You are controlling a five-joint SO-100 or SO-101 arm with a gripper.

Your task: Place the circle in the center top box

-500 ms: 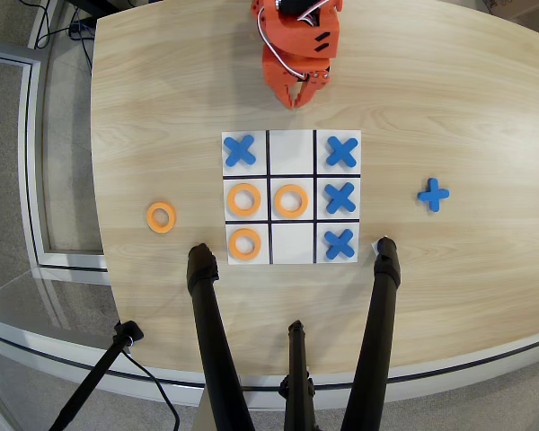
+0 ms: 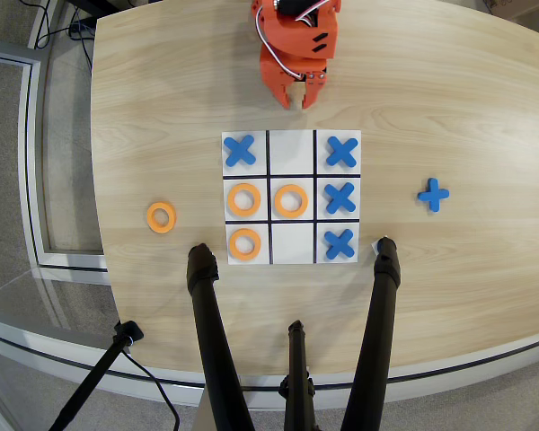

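Pale wood-grain laminate table (image 2: 162,108), curved edge, carrying one white nine-cell board (image 2: 291,197) ruled with black lines; this board serves as the landmark for all entries, sides given as the overhead view shows them. Orange plastic robot arm with its end effector (image 2: 296,97) above the board's upper edge, apart from it, over bare table; fingertips stand slightly spread with a narrow gap, nothing between them. The circle, a small flat orange ring (image 2: 161,216), lies on bare table left of the board, level with its middle row, well apart from the end effector. The center top box (image 2: 292,150), plain white cell in the middle column of the upper row, holds nothing. Board contents: blue cross-shaped pieces in the upper left cell (image 2: 240,150), upper right cell (image 2: 342,151), middle right cell (image 2: 340,197) and lower right cell (image 2: 339,243); orange rings in the middle left cell (image 2: 243,198), middle cell (image 2: 291,200) and lower left cell (image 2: 244,243). One further blue cross (image 2: 433,194) lies on the table right of the board. Black tripod legs (image 2: 214,341) rise from below the board's lower edge.
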